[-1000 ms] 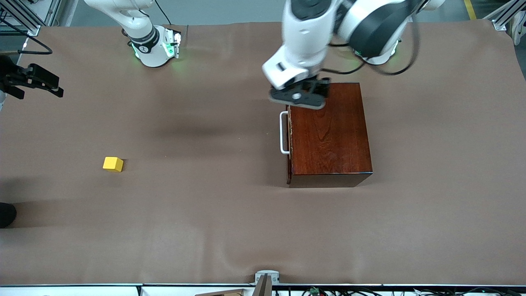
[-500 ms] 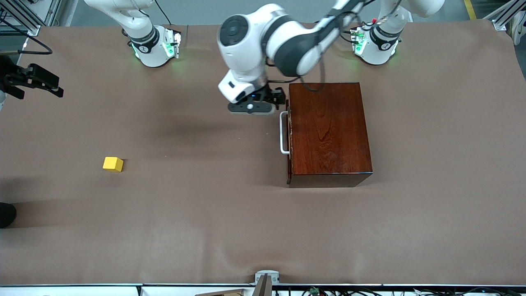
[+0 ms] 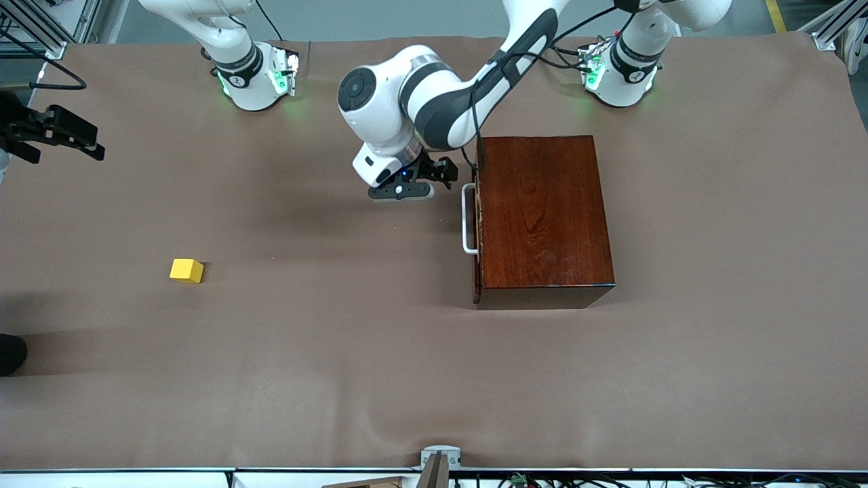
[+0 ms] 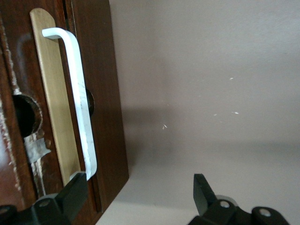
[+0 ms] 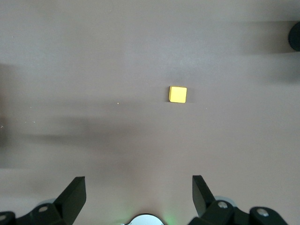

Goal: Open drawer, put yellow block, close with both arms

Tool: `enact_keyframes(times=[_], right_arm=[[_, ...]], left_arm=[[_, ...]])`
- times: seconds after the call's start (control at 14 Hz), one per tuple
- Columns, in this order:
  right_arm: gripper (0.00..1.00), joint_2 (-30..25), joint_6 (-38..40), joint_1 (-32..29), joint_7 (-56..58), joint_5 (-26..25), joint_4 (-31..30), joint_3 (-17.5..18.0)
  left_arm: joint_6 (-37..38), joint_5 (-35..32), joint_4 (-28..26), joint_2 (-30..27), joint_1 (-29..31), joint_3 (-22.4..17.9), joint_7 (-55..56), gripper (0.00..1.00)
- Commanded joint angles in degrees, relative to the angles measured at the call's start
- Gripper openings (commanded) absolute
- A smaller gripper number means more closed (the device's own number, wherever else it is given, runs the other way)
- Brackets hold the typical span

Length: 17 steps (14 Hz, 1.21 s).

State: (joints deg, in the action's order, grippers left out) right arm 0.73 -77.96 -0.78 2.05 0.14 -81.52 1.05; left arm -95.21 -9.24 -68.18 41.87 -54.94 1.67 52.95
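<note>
The dark mahogany box [image 3: 546, 217] stands toward the left arm's end of the table. Its drawer [image 4: 101, 93] is shut, with the white handle [image 3: 468, 220] facing the right arm's end. The handle also shows in the left wrist view [image 4: 79, 103]. My left gripper [image 3: 437, 173] is open and empty, low in front of the drawer, beside the handle's end farther from the front camera; in the left wrist view [image 4: 139, 177] one finger overlaps that end. The yellow block [image 3: 186, 270] lies on the table toward the right arm's end. My right gripper [image 5: 138, 180] waits high over the table, open and empty, with the block [image 5: 177, 94] below it.
A brown cloth [image 3: 380, 352] covers the whole table. A dark rounded object [image 3: 10, 354] shows at the table's edge at the right arm's end. The two green-lit arm bases [image 3: 254, 78] stand along the edge farthest from the front camera.
My left gripper has swung off the box's top corner and come down in front of the drawer, beside the handle. The right arm, block and box have not moved.
</note>
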Motion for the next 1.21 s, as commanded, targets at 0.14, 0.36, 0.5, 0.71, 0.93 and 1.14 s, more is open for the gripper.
enact_keyframes(times=[0.14, 0.36, 0.5, 0.71, 0.93, 1.14], right_arm=[[1.00, 0.1, 0.3, -0.4, -0.1, 0.0, 0.6, 0.2], [1.00, 0.1, 0.3, -0.3, 0.0, 0.0, 0.6, 0.2], [1.00, 0.1, 0.3, -0.3, 0.1, 0.0, 0.7, 0.2], [1.00, 0.6, 0.0, -0.4, 0.1, -0.1, 1.1, 0.2], [1.00, 0.7, 0.0, -0.4, 0.1, -0.2, 1.1, 0.2], [1.00, 0.7, 0.0, -0.4, 0.1, -0.1, 1.1, 0.2]], left_arm=[[3.6, -3.5, 0.2, 1.3, -0.7, -0.4, 2.8, 1.00], [3.9, -3.6, -0.5, 2.2, -0.4, -0.5, 5.1, 1.00], [4.8, -3.7, -0.6, 2.4, 0.2, -0.7, 5.6, 1.00], [4.7, -3.6, -0.5, 2.9, 1.2, -1.0, 6.1, 1.00], [3.8, -3.9, 0.0, 4.7, 1.4, -1.8, 7.3, 1.00], [-0.7, -3.7, 0.2, 5.4, 1.5, -2.5, 8.0, 1.00]])
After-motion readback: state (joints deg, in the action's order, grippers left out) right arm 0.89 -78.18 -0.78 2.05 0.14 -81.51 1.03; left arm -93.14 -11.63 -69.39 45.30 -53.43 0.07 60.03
